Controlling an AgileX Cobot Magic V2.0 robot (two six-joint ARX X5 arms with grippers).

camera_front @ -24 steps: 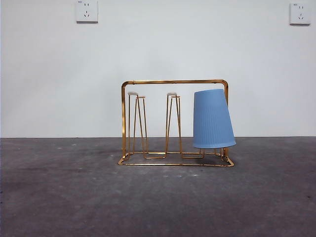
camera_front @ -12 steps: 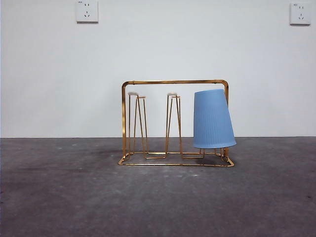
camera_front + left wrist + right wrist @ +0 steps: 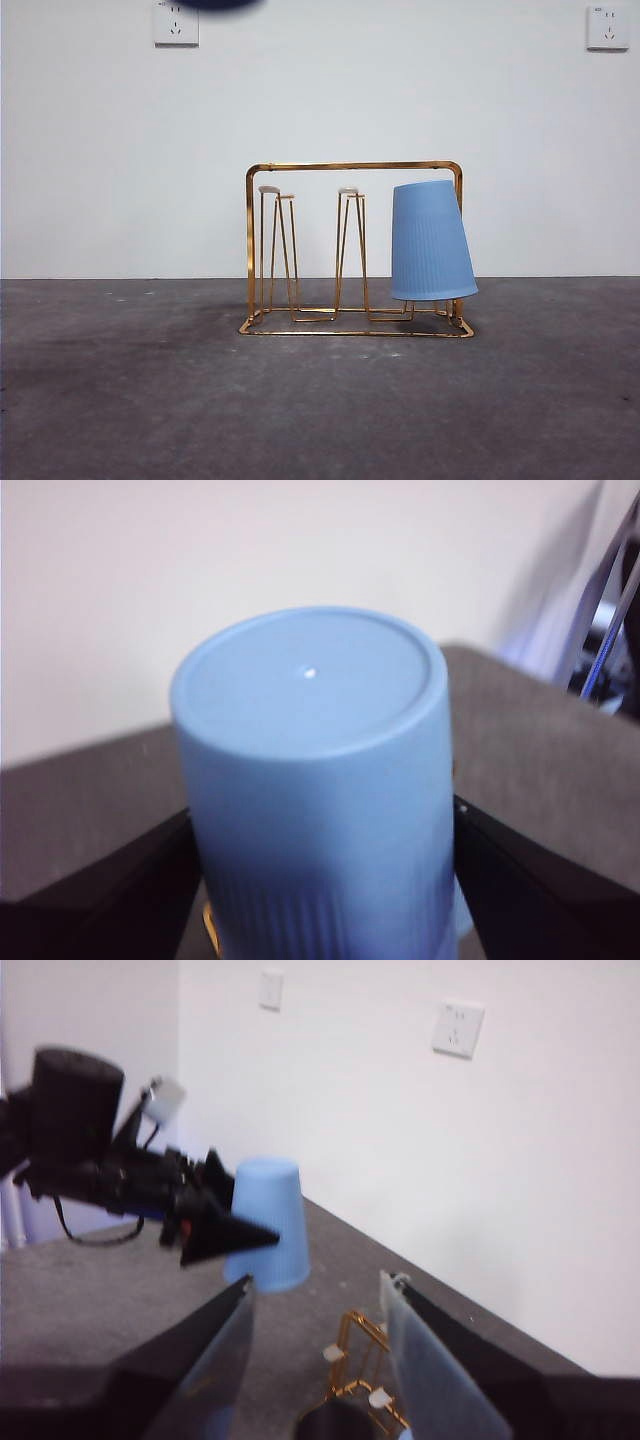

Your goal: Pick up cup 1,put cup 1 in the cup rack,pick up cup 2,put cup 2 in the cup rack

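A gold wire cup rack [image 3: 350, 167] stands mid-table. One blue ribbed cup [image 3: 431, 242] sits upside down over its right-hand peg, and the two other pegs are bare. My left gripper [image 3: 320, 815] is shut on a second blue cup [image 3: 310, 730], base toward the camera, a black jaw on each side. The right wrist view shows that cup [image 3: 266, 1222] held in the air by the left arm [image 3: 100, 1160], off to one side of the rack [image 3: 355, 1355]. My right gripper [image 3: 315, 1285] hangs open and empty above the rack.
The table top [image 3: 120, 400] is dark grey, with a white wall behind it. Two wall sockets [image 3: 176, 22] [image 3: 607, 27] sit high up. The rim of the held cup shows at the top edge of the front view.
The rim of the held cup has come into the front view at the top edge, left of centre. The rack and the cup on it have not moved.
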